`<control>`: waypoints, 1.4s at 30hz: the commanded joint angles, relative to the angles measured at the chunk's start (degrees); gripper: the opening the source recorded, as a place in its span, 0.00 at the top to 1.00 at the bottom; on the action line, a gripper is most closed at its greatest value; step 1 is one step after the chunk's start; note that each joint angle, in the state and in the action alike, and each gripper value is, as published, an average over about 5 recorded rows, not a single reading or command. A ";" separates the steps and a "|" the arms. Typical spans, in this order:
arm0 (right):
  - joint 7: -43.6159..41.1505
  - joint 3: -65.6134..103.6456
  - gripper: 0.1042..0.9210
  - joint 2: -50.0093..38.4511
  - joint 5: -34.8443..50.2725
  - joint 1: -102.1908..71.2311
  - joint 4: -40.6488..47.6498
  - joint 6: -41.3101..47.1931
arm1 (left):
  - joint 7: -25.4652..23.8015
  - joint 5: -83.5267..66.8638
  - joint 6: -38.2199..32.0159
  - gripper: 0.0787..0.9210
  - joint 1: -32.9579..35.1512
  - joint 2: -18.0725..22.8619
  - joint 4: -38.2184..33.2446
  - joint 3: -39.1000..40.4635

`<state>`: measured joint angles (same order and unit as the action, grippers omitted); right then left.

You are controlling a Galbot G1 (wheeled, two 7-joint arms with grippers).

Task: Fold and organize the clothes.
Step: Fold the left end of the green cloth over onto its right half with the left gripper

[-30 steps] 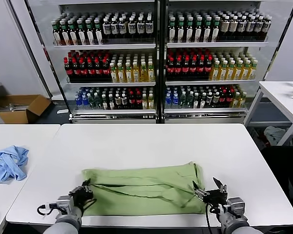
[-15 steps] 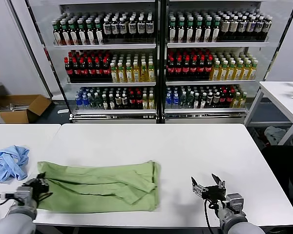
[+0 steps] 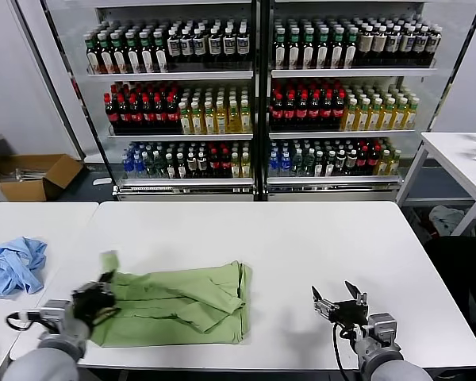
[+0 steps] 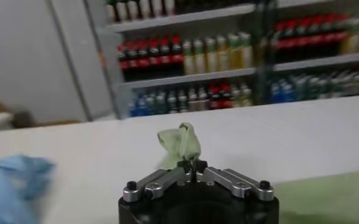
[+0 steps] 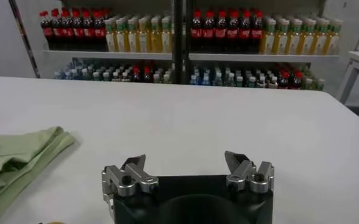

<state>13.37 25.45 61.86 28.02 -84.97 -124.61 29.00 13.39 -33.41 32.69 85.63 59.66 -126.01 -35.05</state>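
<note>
Grippers sat nearest the viewer, at the front edge of a white table [image 3: 301, 238]. At about seven o'clock the left gripper [image 3: 101, 298] was clamped tight on a corner of the light green shirt [image 3: 182, 298], and the left wrist view showed a tuft of green cloth [image 4: 180, 143] poking up from between its closed fingers. That pinch likely served to lift the edge and carry it over for a fold. At about five o'clock the right gripper [image 3: 337, 305] hovered just over bare tabletop, well apart from the cloth, its fingers spread wide and holding nothing; it seemed to be waiting.

Beyond the left gripper, the shirt lay bunched and partly folded on the front left part of the table, its right edge near the table's middle. Its near hem lay close to the front edge, so little margin remained there. Open tabletop stretched toward twelve and two o'clock, giving room to lay the fold down.

At about nine o'clock, a crumpled light blue garment [image 3: 14, 266] rested on a neighbouring table. Farthest off, at twelve o'clock, shelves of bottles [image 3: 254, 103] filled the wall.
</note>
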 commanded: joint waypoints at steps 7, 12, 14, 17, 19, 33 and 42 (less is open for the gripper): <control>0.15 0.46 0.12 0.67 -0.53 -0.67 -0.29 0.12 | 0.64 -6.44 0.38 0.98 -7.96 11.17 1.83 19.00; 0.23 0.68 0.12 0.69 -0.70 -0.90 -0.61 0.21 | 1.88 -6.68 0.39 0.98 -10.87 13.44 4.11 20.24; 0.24 0.89 0.12 0.68 -0.71 -1.02 -0.65 0.22 | 2.21 -6.92 0.39 0.98 -11.53 13.74 4.57 20.29; 0.24 1.05 0.12 0.75 -0.77 -1.14 -0.61 0.22 | 2.51 -7.25 0.39 0.98 -12.10 14.02 5.01 20.35; 0.25 0.99 0.12 0.81 -0.85 -1.10 -0.55 0.23 | 2.77 -7.60 0.40 0.98 -12.46 14.25 5.25 20.49; 0.30 1.03 0.12 0.64 -0.93 -1.05 -0.57 0.32 | 2.83 -8.48 0.37 0.98 -14.62 16.60 7.78 22.32; 0.26 0.57 0.12 0.62 -0.91 -0.72 -0.66 0.33 | 0.80 -8.78 -2.85 0.83 -12.49 23.86 5.58 23.56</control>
<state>13.67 26.06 62.53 27.06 -85.73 -125.00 29.31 15.80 -41.63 32.59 72.11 77.20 -118.71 -12.72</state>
